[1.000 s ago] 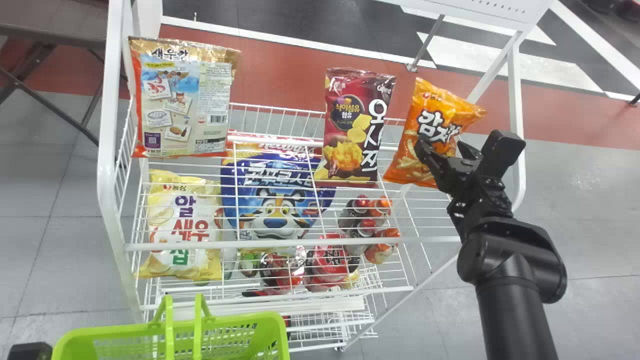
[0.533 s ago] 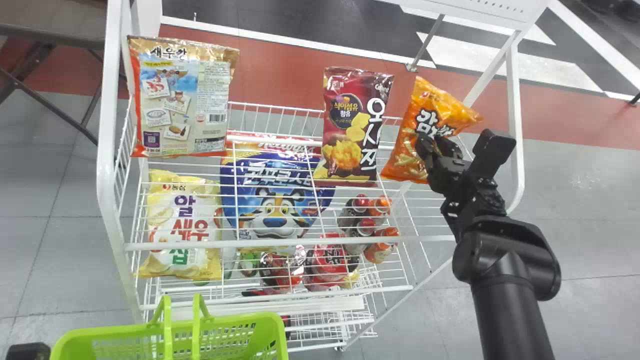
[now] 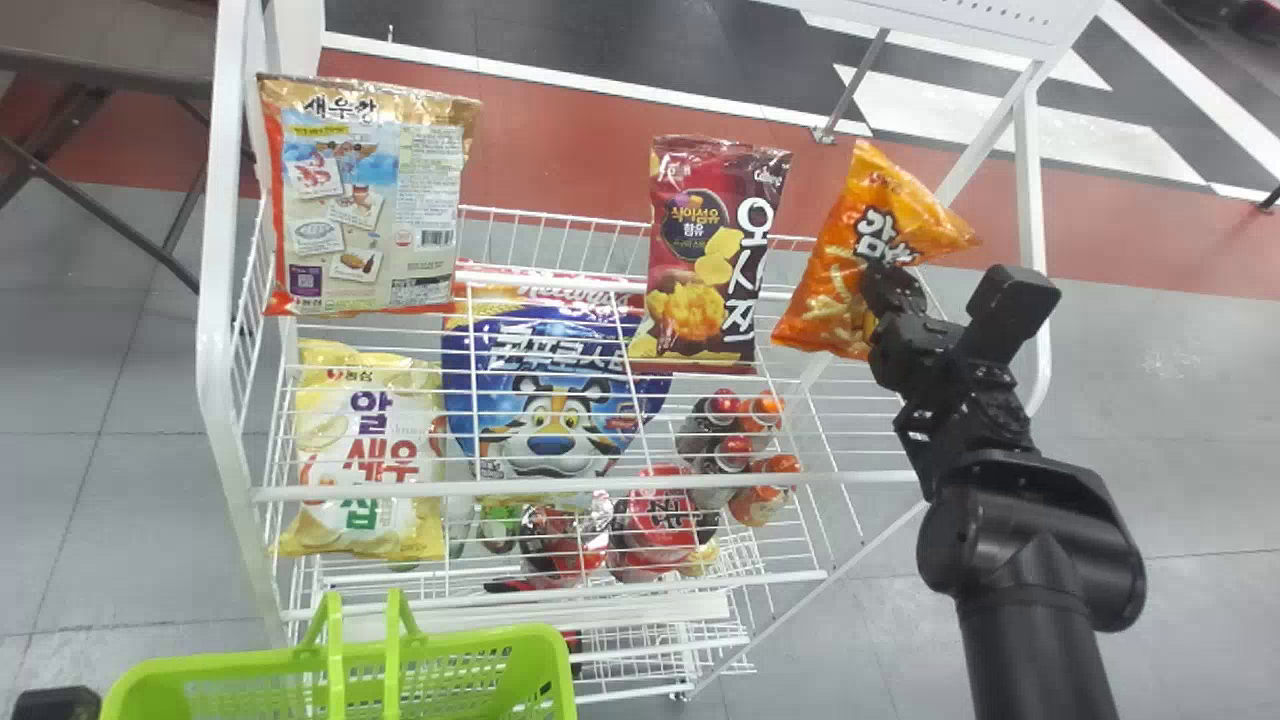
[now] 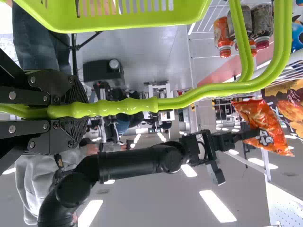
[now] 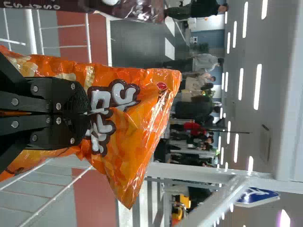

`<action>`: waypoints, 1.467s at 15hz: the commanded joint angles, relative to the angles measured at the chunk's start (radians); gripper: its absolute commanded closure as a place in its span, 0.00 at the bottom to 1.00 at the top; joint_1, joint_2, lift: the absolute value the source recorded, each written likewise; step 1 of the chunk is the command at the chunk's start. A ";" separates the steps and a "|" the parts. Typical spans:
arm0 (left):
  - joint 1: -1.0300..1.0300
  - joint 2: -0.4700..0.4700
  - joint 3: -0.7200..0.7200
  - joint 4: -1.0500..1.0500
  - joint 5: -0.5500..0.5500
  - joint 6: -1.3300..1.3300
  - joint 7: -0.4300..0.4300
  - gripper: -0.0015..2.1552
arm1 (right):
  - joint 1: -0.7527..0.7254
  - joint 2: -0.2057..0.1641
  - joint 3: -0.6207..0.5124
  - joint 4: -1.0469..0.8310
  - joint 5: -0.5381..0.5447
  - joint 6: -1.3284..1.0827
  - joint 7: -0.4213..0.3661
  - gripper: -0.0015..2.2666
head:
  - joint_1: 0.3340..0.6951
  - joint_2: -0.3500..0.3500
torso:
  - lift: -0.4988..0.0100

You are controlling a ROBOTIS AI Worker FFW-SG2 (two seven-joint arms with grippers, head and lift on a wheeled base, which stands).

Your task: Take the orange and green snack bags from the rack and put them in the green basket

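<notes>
Two right fingers [image 3: 893, 292] pinch one orange bag [image 3: 830, 300]; one green basket [image 3: 230, 665].

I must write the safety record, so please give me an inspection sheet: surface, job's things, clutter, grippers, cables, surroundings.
surface: white wire rack, carrying packets
job's things: orange snack bag at the rack's right side; green basket at its near left
clutter: dark red snack bag, blue cereal bag, several bottles
grippers: right gripper shut on the orange snack bag; left gripper shut on the basket handles
cables: nothing seen around the rack
surroundings: grey floor with red strip
</notes>
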 commanded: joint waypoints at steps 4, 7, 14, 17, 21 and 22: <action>0.008 0.000 0.005 -0.003 0.002 0.000 -0.002 1.00 | 0.158 0.022 -0.041 -0.251 -0.049 0.024 -0.026 0.99 | 1.00 0.00 | 0.98; 0.008 -0.001 0.005 -0.003 0.002 -0.003 -0.002 1.00 | 0.247 0.030 -0.085 -0.389 -0.118 0.088 -0.023 0.99 | 1.00 0.00 | 0.98; 0.008 -0.005 0.003 -0.005 0.002 -0.003 0.005 1.00 | 0.390 0.105 -0.154 -0.761 -0.296 0.779 0.077 0.99 | 1.00 0.00 | 0.98; 0.009 -0.005 0.003 -0.003 0.002 -0.003 0.003 1.00 | 0.414 0.115 -0.136 -0.850 -0.342 1.110 0.098 0.99 | 1.00 0.00 | 0.98; 0.008 -0.005 0.003 -0.002 0.002 -0.003 0.002 1.00 | 0.446 0.119 -0.088 -0.913 -0.417 1.404 0.111 0.99 | 1.00 0.00 | 0.98; 0.008 -0.005 0.003 0.000 0.002 -0.003 0.002 1.00 | 0.456 0.117 -0.053 -0.920 -0.415 1.413 0.114 0.99 | 1.00 0.00 | 0.98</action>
